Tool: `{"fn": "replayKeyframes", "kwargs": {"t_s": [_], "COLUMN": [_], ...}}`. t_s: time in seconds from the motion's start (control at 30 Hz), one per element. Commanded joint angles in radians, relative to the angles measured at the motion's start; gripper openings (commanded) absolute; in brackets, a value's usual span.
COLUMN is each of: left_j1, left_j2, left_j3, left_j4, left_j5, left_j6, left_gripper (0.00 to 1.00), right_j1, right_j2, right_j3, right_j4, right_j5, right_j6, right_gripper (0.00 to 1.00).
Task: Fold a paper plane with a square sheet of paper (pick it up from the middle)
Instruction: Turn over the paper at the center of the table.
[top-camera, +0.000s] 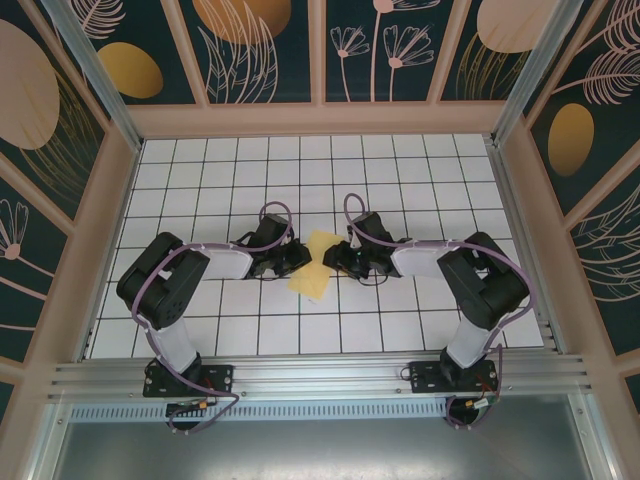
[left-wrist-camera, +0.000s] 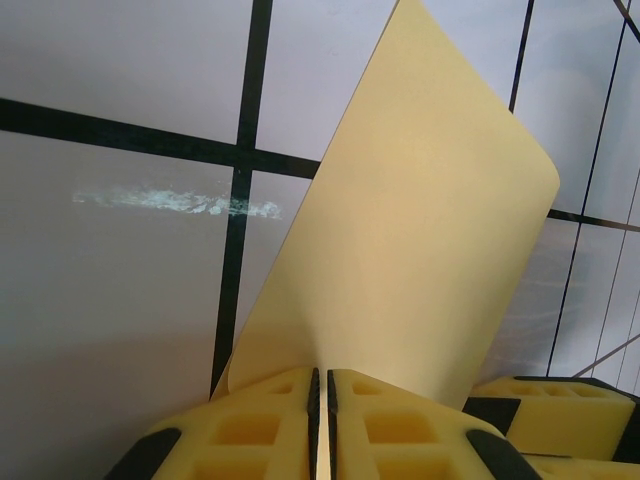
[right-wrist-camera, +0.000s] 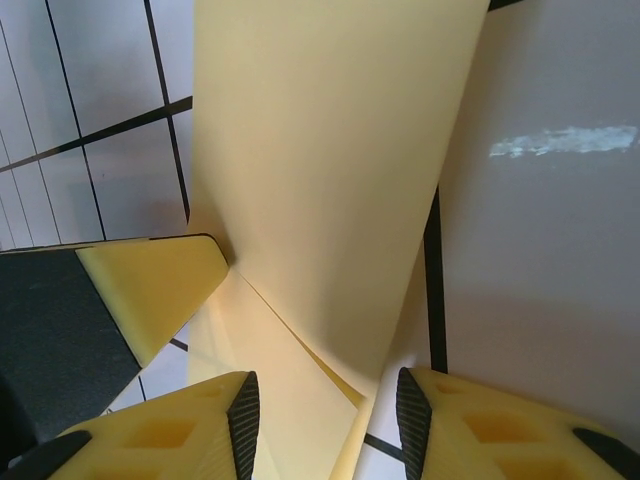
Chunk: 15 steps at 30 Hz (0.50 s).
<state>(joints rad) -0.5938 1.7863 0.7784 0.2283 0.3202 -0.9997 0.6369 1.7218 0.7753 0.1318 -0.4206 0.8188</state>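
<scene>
The square sheet of paper (top-camera: 312, 266) is pale yellow and stands partly folded between my two grippers at the table's middle. My left gripper (top-camera: 297, 262) is shut on its edge; in the left wrist view the paper (left-wrist-camera: 420, 230) rises from the pinched jaws of the left gripper (left-wrist-camera: 322, 400) and curves away. My right gripper (top-camera: 336, 258) is open. In the right wrist view a creased flap of the paper (right-wrist-camera: 320, 150) runs down between the spread jaws of the right gripper (right-wrist-camera: 325, 420), touching neither pad. No paper plane is in view.
The white gridded table (top-camera: 400, 180) is walled by a wooden frame (top-camera: 320, 120) on three sides. A yellow finger of the left gripper (right-wrist-camera: 150, 285) sits close beside the paper. A pale scuff (left-wrist-camera: 180, 202) marks one tile.
</scene>
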Motion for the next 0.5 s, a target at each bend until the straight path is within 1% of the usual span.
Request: {"fn": "replayKeyframes", "kwargs": {"t_s": [0.0, 0.47], "left_j1": [0.007, 0.006], "left_j2": [-0.015, -0.016], "left_j3": [-0.008, -0.005], "left_j4": [0.002, -0.002], "left_j5": [-0.007, -0.01], "left_j6": [-0.007, -0.008], "left_gripper": [0.14, 0.14], "right_j1": [0.005, 0.008], "right_j2": [0.024, 0.021], "right_j3": [0.021, -0.003], "right_j4": [0.041, 0.104], "right_j5": [-0.031, -0.091], "right_j6": [0.008, 0.0], "right_gripper": [0.43, 0.41]}}
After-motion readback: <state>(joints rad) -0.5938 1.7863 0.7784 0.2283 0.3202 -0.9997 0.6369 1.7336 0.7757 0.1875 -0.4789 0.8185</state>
